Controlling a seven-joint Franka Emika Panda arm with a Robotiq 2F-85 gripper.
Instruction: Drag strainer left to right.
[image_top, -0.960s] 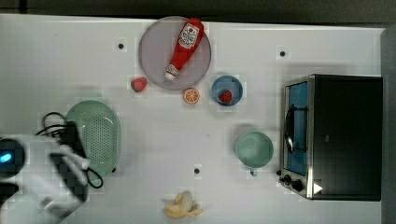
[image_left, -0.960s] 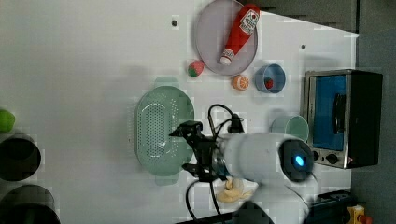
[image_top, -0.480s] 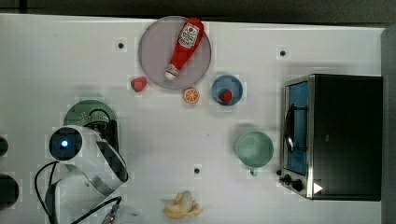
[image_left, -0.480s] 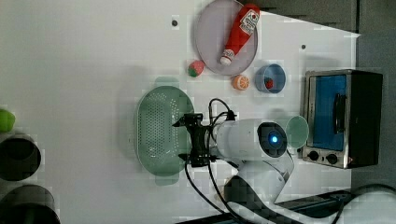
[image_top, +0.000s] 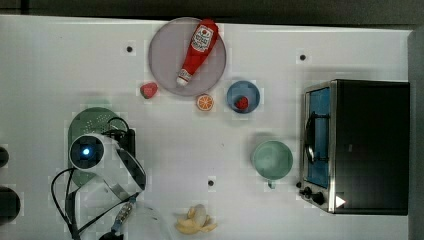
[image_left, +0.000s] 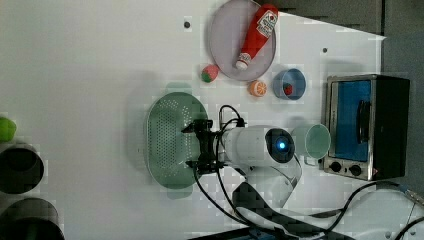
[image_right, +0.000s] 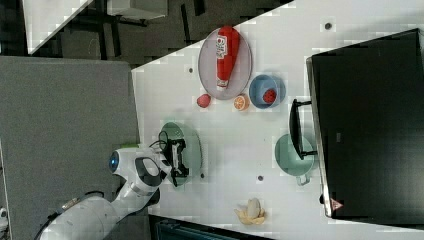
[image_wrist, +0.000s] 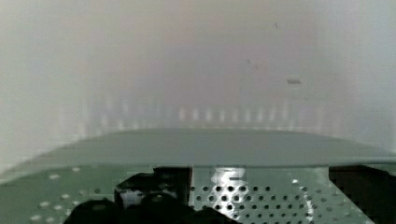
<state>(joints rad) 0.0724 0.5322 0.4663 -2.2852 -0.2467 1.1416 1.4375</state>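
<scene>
Pincer (image_left: 196, 146) hangs with fingers spread wide over the strainer's (image_left: 167, 142) rim on the left view's right side, one finger (image_left: 192, 127) above the holed inside. Strainer sits on the white bench (image_left: 90, 75), below a strawberry (image_left: 209, 73) in the left view, well apart from the green cup (image_left: 312, 141) and toaster oven (image_left: 365, 125)

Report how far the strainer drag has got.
Done: the arm has brought its end effector over the strainer, at the rim nearer the arm in the left view, jaws open. In hand: lowering to catch that rim; no grip shows. Left: the whole drag. The strainer sits on the top view's left of the table, far from the teal cup.
</scene>
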